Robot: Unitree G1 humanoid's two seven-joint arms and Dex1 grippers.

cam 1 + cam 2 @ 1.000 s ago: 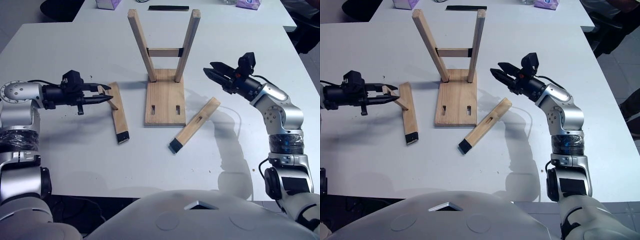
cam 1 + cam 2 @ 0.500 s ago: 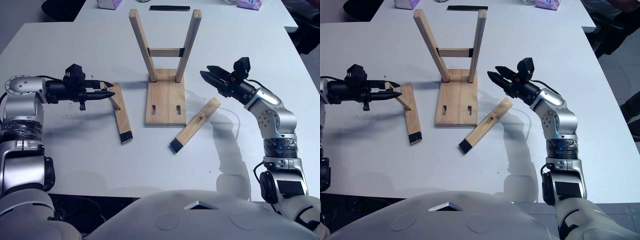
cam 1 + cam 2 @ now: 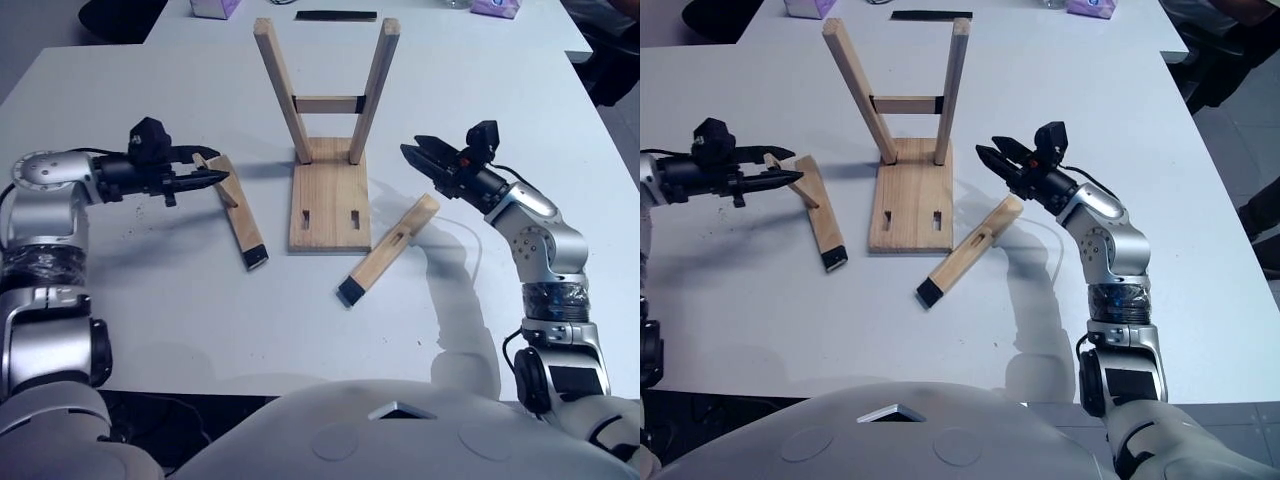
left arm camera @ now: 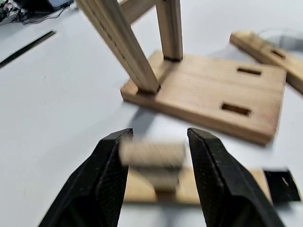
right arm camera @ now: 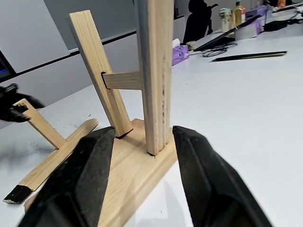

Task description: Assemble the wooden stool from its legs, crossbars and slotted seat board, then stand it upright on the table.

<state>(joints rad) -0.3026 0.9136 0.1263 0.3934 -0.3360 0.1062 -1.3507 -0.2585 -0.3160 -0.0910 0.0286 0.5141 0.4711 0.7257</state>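
Observation:
The slotted seat board [image 3: 328, 235] lies flat at the table's middle. Two legs [image 3: 283, 90] stand upright in its far slots, joined by a crossbar [image 3: 327, 104]; its two near slots are bare. A loose leg [image 3: 241, 214] with a black tip lies left of the board, a short crossbar [image 3: 226, 193] sticking up from it. My left gripper [image 3: 222, 177] is shut on that crossbar's end [image 4: 152, 153]. Another slotted leg [image 3: 389, 251] lies right of the board. My right gripper [image 3: 412, 148] hangs open just above its far end, facing the standing legs [image 5: 154, 75].
A black strip [image 3: 336, 15] and two purple boxes [image 3: 215, 8] sit on the table beyond the far edge. A thin cable [image 3: 478, 245] curls on the tabletop under my right arm. Bare white table [image 3: 300, 340] spreads in front of the parts.
My left gripper has moved away from me with the crossbar, and the left leg's black tip has slid farther up the table. My right gripper has drifted slightly left.

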